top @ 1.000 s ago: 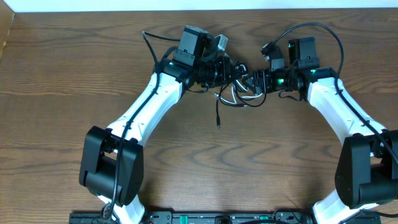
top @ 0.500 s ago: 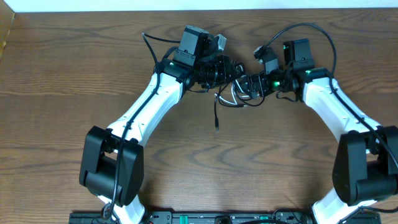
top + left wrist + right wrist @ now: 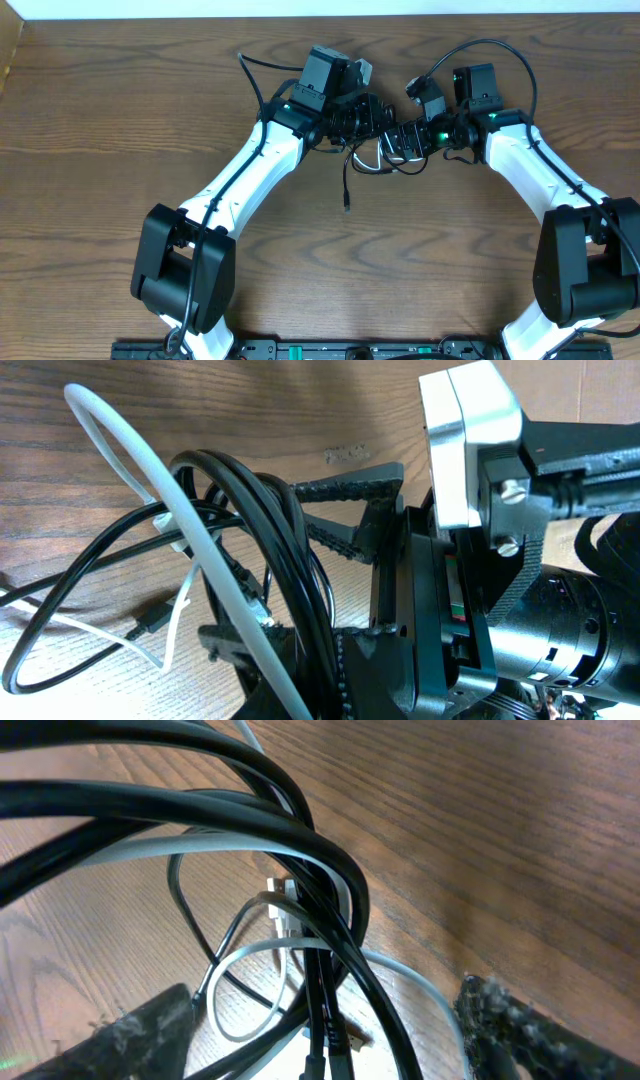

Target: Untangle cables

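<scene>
Left jaws shut, right jaws widely parted, both around cables (image 3: 335,870)

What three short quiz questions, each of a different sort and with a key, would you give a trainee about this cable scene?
1. True or false: the black cable and the white cable lie fully apart on the table.
2. In the right wrist view, the fingers of the right claw are: A) pressed together on a plug; B) wide apart, with cables passing between them; C) out of the picture.
3. Fill in: in the overhead view, the loose cable end that trails from the bundle toward the bottom of the picture is ____ in colour.
Key: 1 false; 2 B; 3 black.
</scene>
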